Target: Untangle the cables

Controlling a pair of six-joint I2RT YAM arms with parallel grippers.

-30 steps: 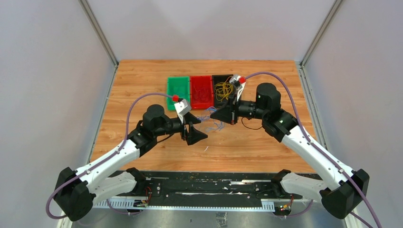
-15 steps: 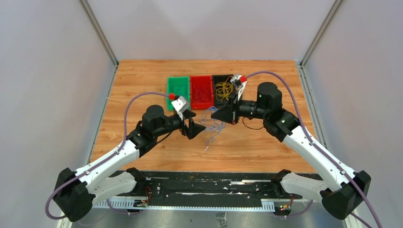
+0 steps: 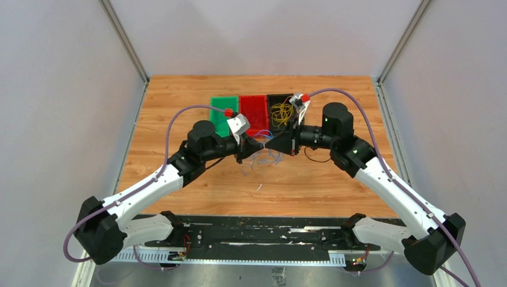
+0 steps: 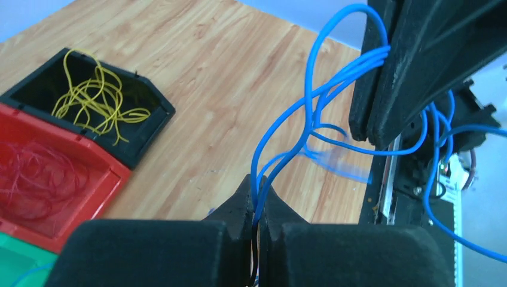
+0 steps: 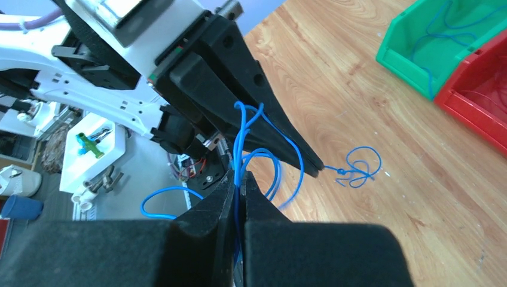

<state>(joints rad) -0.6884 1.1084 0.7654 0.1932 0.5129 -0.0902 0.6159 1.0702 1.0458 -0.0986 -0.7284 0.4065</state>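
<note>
Blue cables [image 4: 359,63]: centre of the top view, strung between both grippers above the table [image 3: 179,95].
Left gripper [image 4: 258,190]: pinched on the blue cables.
Right gripper [image 5: 239,179]: clamped on the same strands.
Yellow cables [image 4: 98,101]: in the black bin [image 4: 152,128], upper centre.
Red cables [image 4: 36,179]: in the red bin [image 4: 110,179], just left.
Green bin [image 3: 219,113]: leftmost.

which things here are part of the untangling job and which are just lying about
Job: blue cables, gripped by left hand and right hand; yellow cables in black bin; red cables in red bin; green bin.
Lying about: purple arm hoses; black cord.
</note>
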